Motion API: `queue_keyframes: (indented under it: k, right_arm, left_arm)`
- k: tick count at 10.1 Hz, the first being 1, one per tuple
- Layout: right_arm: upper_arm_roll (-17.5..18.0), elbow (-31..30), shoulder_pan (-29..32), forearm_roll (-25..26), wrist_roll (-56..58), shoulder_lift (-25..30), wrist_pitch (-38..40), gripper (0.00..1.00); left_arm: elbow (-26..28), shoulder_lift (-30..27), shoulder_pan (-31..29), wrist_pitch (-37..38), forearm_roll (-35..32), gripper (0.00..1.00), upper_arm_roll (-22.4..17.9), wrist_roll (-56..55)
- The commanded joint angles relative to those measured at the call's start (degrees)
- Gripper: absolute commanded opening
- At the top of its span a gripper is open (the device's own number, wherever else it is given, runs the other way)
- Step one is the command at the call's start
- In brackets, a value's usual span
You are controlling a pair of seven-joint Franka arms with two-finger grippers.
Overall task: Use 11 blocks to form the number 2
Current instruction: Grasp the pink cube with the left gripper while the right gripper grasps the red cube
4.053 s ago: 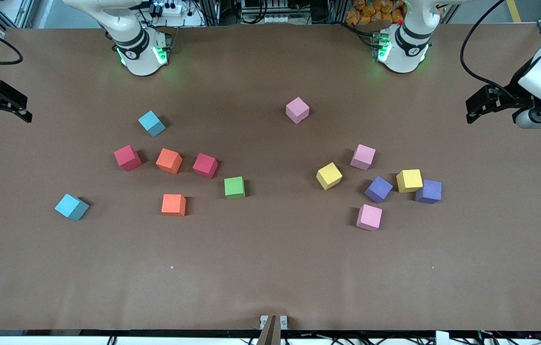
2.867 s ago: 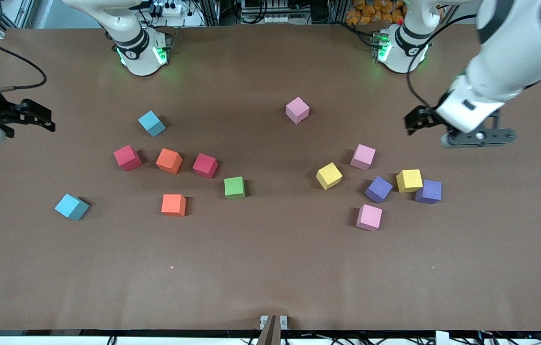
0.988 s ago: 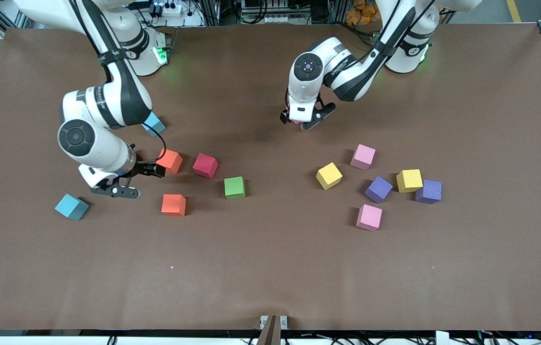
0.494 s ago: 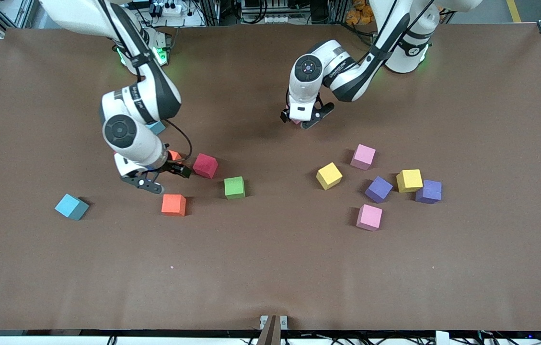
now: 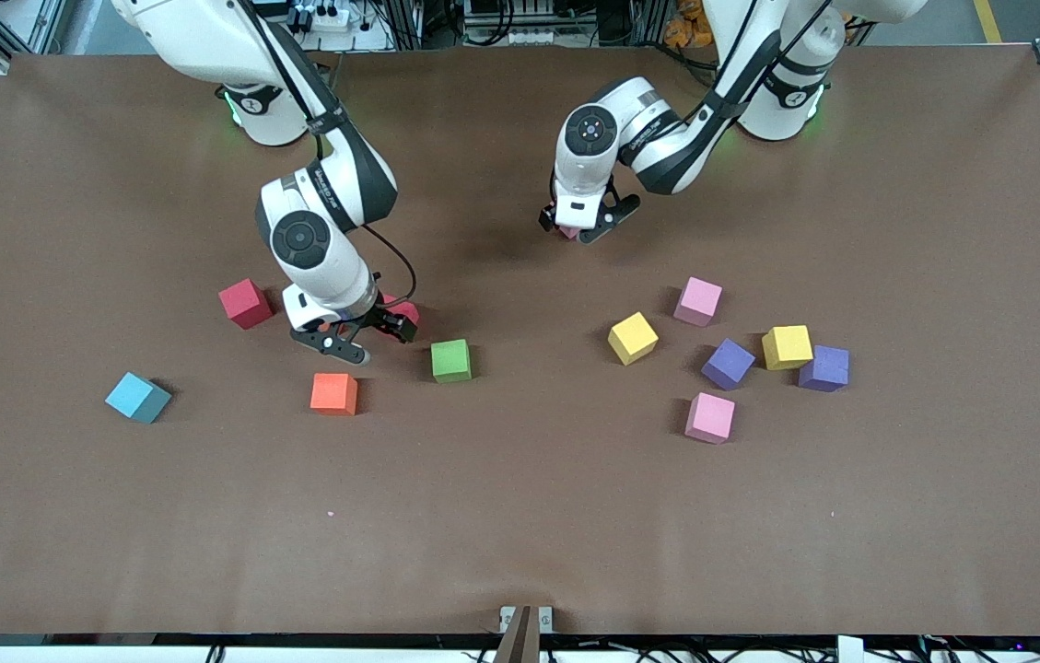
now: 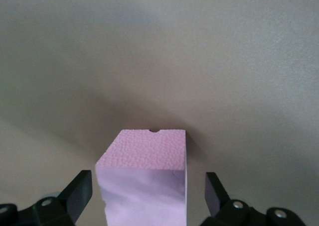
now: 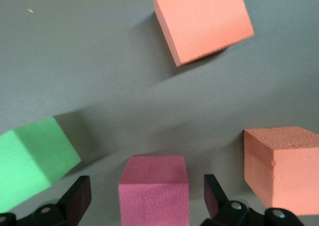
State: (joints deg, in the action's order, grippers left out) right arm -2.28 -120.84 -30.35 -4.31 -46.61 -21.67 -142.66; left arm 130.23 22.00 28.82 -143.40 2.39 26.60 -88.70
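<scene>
Left gripper (image 5: pixel 586 227): spread wide astride the lone pink cube (image 6: pixel 144 166), fingers (image 6: pixel 77 193) clear of its sides, nothing gripped yet; lined up for a pick.
Right gripper (image 5: pixel 363 333): wide open too, straddling a red cube (image 7: pixel 154 193) just beside the green cube (image 5: pixel 451 360), holding nothing.
Blocks: matte, grainy foam cubes, scattered around the green cube; orange (image 5: pixel 333 393) close by, purples (image 5: pixel 728 363) toward the left arm's end.
Number 2: not started.
</scene>
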Motion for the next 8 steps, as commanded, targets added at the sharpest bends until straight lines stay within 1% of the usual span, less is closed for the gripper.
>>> queue_keyframes:
  k: [1,2,3,4,5,6,7,8]
  right_arm:
    - [-0.18,-2.73,-1.55,-0.96,-0.41,0.75,-2.62,1.0]
    - [-0.18,-2.99,-2.34,-0.96,-0.41,0.75,-2.62,1.0]
    - [-0.18,-3.08,-2.78,-0.96,-0.41,0.75,-2.62,1.0]
    - [-0.18,-3.78,-3.05,-0.96,-0.24,0.75,-2.62,1.0]
    - [-0.18,-4.57,-3.14,-0.96,0.28,0.75,-3.06,1.0]
    - [-0.18,-5.62,-3.05,-0.96,0.38,0.66,-3.5,1.0]
    - [-0.18,-6.24,-3.05,-0.88,0.55,0.31,-3.5,1.0]
    - [-0.18,-6.25,-3.05,-0.96,0.47,-0.04,-3.5,1.0]
  left_arm:
    - [0.29,1.64,1.06,-2.85,0.51,0.68,0.12,-0.86]
    - [0.29,0.94,0.89,-2.68,0.51,0.35,0.12,-0.08]
    - [-0.06,0.76,0.89,-2.67,0.42,0.08,0.12,0.88]
    - [-0.76,0.41,1.15,-2.67,0.42,0.0,0.12,2.81]
    - [-1.89,0.41,2.46,-2.59,0.24,0.0,0.12,4.22]
    - [-3.12,0.58,4.3,-2.24,0.24,0.0,0.12,9.11]
    - [-4.18,0.41,4.93,-0.49,0.24,0.0,0.12,15.07]
    - [-6.45,0.84,5.02,3.0,0.24,0.0,0.12,18.87]
